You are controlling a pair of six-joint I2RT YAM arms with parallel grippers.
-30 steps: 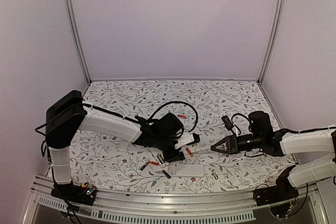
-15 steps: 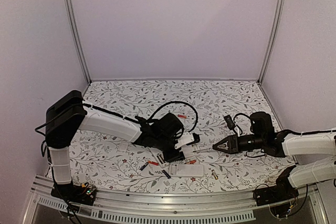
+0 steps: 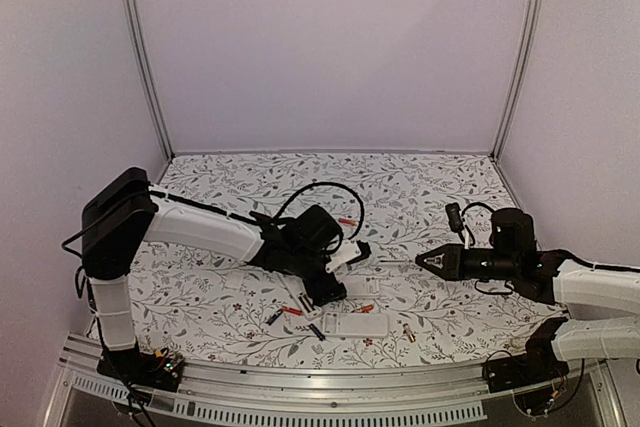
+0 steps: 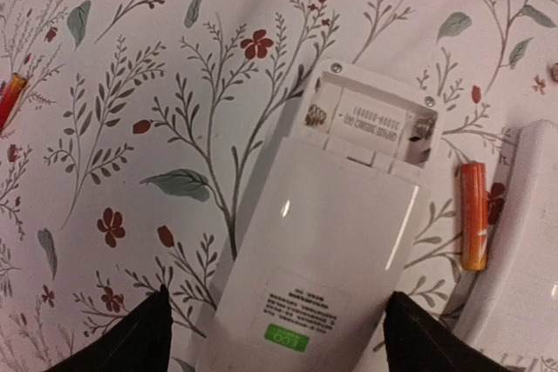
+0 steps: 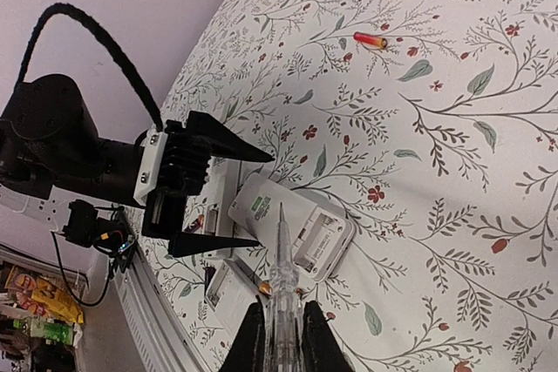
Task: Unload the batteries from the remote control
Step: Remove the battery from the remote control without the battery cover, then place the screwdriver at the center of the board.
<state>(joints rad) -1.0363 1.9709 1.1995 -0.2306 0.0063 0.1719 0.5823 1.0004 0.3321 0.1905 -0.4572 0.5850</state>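
My left claw (image 4: 275, 295) hangs spread over the white remote (image 4: 323, 241), one finger on each side, gripping nothing. The remote lies back-up on the tabletop (image 3: 230, 187), its battery bay (image 4: 370, 124) uncovered and bare. An orange battery (image 4: 473, 215) lies just beside it, between it and a white casing (image 4: 523, 285). A red battery (image 3: 347, 220) lies farther back, a black battery (image 3: 273, 317) nearer the front edge. My right claw (image 5: 281, 337) is clenched on a thin stick tool (image 5: 281, 276) that points at the remote; I cannot tell whether its tip touches.
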